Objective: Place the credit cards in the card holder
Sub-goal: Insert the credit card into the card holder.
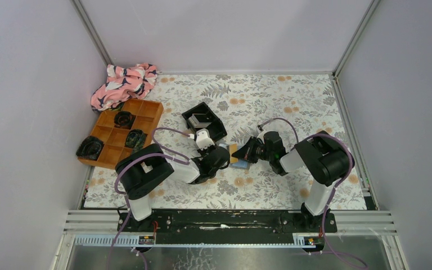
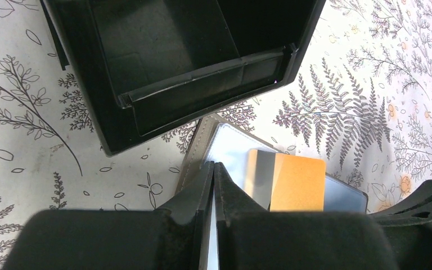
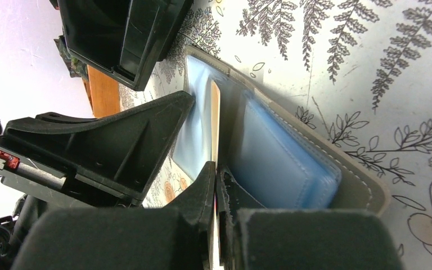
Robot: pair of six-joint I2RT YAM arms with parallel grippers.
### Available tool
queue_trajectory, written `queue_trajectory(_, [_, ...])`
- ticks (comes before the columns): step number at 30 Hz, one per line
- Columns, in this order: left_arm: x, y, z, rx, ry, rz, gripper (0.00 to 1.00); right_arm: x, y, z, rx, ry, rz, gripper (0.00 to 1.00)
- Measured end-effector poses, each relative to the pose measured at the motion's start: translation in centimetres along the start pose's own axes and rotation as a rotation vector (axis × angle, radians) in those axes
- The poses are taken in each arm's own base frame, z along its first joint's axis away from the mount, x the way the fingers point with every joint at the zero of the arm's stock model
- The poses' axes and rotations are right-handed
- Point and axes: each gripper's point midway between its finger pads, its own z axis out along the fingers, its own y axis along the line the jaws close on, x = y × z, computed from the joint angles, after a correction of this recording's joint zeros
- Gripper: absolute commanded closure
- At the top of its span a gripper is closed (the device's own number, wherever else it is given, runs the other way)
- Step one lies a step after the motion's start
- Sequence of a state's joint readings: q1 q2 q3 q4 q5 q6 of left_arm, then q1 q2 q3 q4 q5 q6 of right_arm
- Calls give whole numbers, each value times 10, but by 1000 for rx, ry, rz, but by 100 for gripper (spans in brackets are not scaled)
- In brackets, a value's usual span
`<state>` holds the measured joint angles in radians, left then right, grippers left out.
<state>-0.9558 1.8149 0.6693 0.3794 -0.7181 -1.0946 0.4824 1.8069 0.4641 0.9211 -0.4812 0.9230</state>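
The flat grey-taupe folding card holder [image 3: 363, 188] lies open on the fern-and-flower printed table cover [image 1: 292, 101], at the middle of the table between the two arms and just in front of the square black plastic tray [image 2: 163, 112], one corner of its stitched cover close to the tray's wall. Its inside shows pale blue-grey transparent sleeves. The left gripper [image 2: 214, 166] has its black fingers pressed together on a thin pale leaf of the holder's inner sleeves, pinching it at the edge nearest the arm. The right gripper [image 3: 216, 167] comes in from the opposite side, its fingers likewise brought together, clamped on a thin gold credit card [image 2: 298, 183] that its own camera sees edge-on as a narrow tan line standing among the sleeves. From the left wrist the same card shows its gold face and a silvery stripe, lying over the sleeves; how far it sits inside a pocket cannot be told. The two grippers sit close to each other over the holder. To the left stands an orange wooden compartment tray [image 1: 146, 109] with dark objects in its cells, and behind it a crumpled pink patterned cloth [image 1: 122, 84].
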Motion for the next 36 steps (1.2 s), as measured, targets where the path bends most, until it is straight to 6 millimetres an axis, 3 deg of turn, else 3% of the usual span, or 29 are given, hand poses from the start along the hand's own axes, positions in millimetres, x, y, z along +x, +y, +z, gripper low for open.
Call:
queue_trajectory(17, [0, 2, -2, -8, -16, -15, 91, 14, 11, 15, 34, -57, -13, 100])
queue_trajectory(20, [-1, 4, -3, -13, -22, -17, 90, 17, 12, 18, 44, -68, -14, 77])
queue_trajectory(24, [-1, 5, -4, -13, -26, -25, 86, 19, 15, 19, 51, -83, -19, 60])
queue_trajectory(36, [1, 2, -32, 9, 46, 9, 60, 22, 20, 12, 96, -77, -80, 54])
